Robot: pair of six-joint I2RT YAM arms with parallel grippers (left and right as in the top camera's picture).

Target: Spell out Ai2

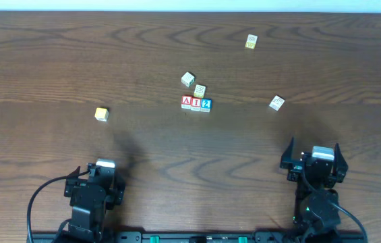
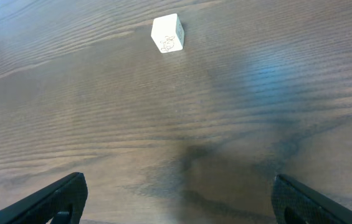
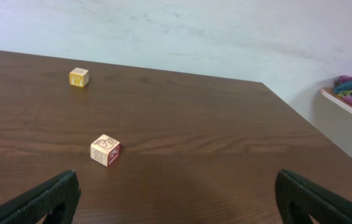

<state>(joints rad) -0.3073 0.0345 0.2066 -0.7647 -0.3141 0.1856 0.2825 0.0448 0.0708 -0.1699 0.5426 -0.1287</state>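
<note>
- Both pairs of jaws stand wide apart and hold nothing: we see the left gripper and the right gripper parked at the near edge of the table, one at each side.
- On each wrist camera, the dark fingertips sit at the two bottom corners of the view with only bare wood between them.
- We read the word on three small cubes set in a row near the middle of the table: the A block with a red letter, the I block, also red, and the 2 block in blue.
- These three touch side by side, A on the left and 2 on the right as the overhead camera sees them.
- We place the row well apart from both grippers, farther out on the table and roughly between them; neither wrist camera shows it.
- Just behind the row we see a pale block, and near that a tilted white block.
- A cream-yellow block lies alone ahead of the left gripper.
- Ahead of the right gripper we find a red-edged block, and far beyond it a yellow W block.
</note>
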